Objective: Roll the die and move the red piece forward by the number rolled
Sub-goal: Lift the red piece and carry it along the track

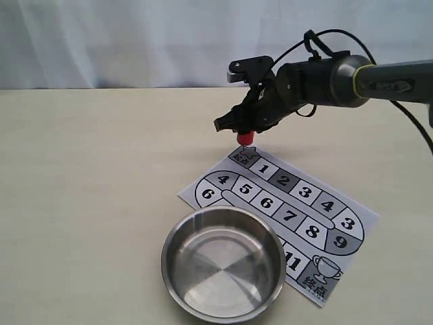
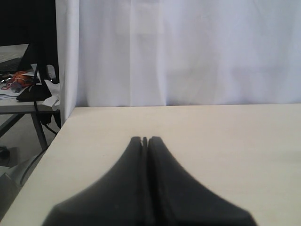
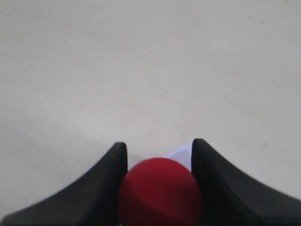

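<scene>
R gripper [image 1: 245, 133] comes in from the right side of the exterior view and hangs low over the far end of the board sheet [image 1: 284, 181]. Its two black fingers [image 3: 110, 181] are spread just enough to pinch the red piece [image 1: 245, 139], one on each side, both touching it. In the R wrist view the red piece [image 3: 160, 193] fills the gap between the fingers, w/ a bit of white paper corner showing past it. The piece is upright, right over the dark star square [image 1: 245, 156] next to square 1. Can't tell if its base rests on the paper or sits just above it.

L gripper [image 2: 145, 140] is pressed together w/ nothing between the fingers (only a thin seam shows), high over bare table [image 2: 225, 136] near the table's edge, facing a white curtain [image 2: 188, 47].

The board lies flat on the table [image 1: 88, 203], a looped track of numbered squares w/ a trophy square at the near end. A steel bowl [image 1: 196, 237] sits at the near side, its rim overlapping the sheet's near edge. The bowl is well apart from the red piece.
</scene>
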You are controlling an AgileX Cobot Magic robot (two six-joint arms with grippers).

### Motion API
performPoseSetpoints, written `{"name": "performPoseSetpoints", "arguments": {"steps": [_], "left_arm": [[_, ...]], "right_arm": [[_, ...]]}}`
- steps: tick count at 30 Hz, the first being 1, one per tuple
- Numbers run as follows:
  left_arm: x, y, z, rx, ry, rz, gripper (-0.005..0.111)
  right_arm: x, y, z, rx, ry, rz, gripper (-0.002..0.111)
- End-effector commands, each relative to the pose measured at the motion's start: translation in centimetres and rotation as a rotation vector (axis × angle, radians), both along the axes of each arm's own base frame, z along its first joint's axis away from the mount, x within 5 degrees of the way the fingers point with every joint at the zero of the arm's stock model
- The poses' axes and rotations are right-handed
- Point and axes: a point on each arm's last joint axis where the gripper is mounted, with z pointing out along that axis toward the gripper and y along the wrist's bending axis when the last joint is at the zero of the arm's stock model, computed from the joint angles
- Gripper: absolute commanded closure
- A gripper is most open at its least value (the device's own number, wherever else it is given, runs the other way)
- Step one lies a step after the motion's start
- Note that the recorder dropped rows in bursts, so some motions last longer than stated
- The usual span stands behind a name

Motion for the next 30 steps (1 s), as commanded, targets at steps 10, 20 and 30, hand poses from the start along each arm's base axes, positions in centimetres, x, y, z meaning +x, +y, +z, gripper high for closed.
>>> {"name": "performPoseSetpoints", "arguments": {"steps": [10,20,30], "left_arm": [[0.0,0.0,0.3,-0.003,-0.016,-0.001,0.107],[0.0,0.0,0.3,-0.003,-0.016,-0.001,0.107],[0.0,0.0,0.3,-0.003,-0.016,-0.001,0.107]], "right_arm": [[-2.1,-1.1,0.9,-0.081,0.058,0.034,0.104],[-2.4,-1.3,0.4,-0.092,0.045,0.041,0.104],[-3.2,-3.5,-3.2,-0.004,0.014,-0.071,0.104]]}}
